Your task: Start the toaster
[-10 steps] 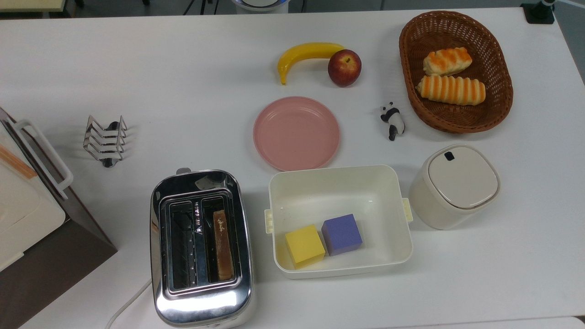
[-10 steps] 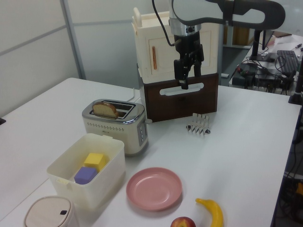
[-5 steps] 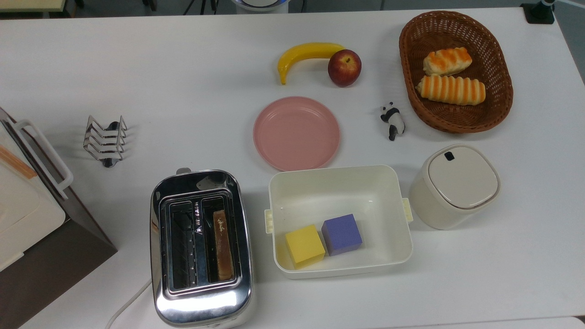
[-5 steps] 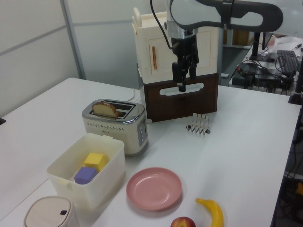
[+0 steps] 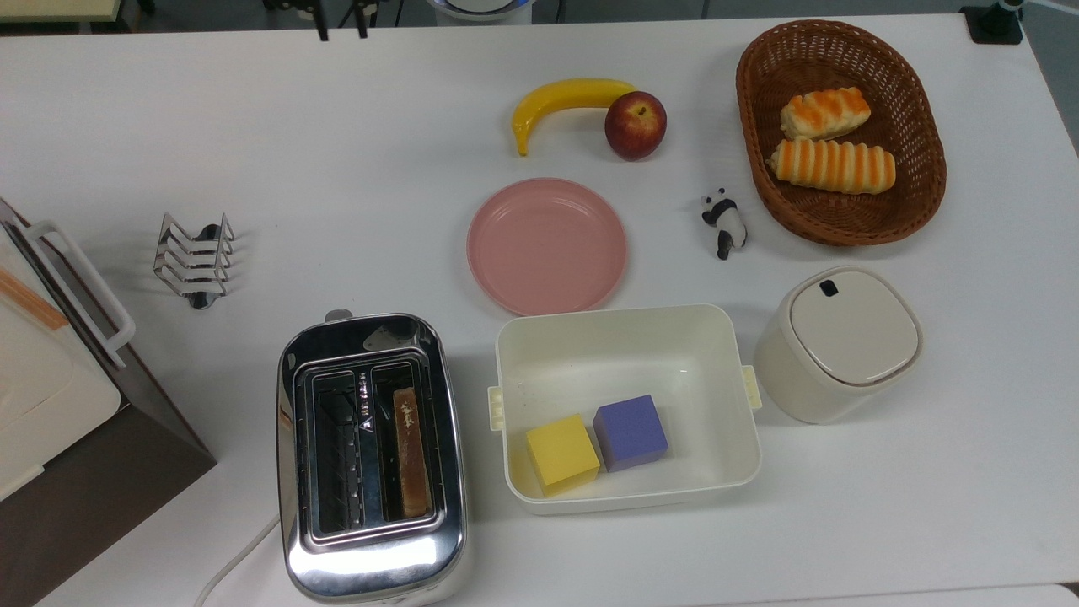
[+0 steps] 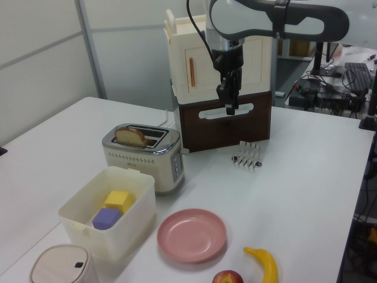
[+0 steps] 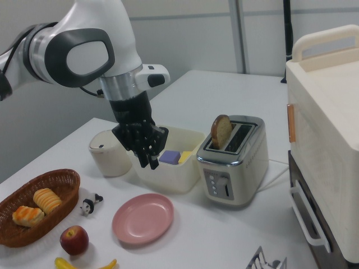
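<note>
The chrome toaster (image 5: 371, 539) (image 6: 144, 158) (image 7: 235, 168) stands at the table's near edge in the top view. A slice of bread (image 5: 411, 455) (image 7: 220, 131) sticks up from one slot, and a small lever (image 5: 337, 315) shows at the toaster's end. My gripper (image 5: 341, 29) (image 6: 230, 105) (image 7: 149, 162) is closing and holds nothing. It is high above the table and well away from the toaster, with its fingertips (image 5: 323, 32) at the top view's upper edge.
A wire toast rack (image 5: 194, 260) and a white-and-brown appliance (image 5: 50, 379) lie at the top view's left. A pink plate (image 5: 546, 244), a white bin (image 5: 506, 379) with two cubes, a lidded canister (image 5: 843, 341), a bread basket (image 5: 750, 126), banana, apple and panda figure fill the right.
The fingertips have come into the top view at its upper edge. In the left view the wrist has turned and the hand sits slightly lower.
</note>
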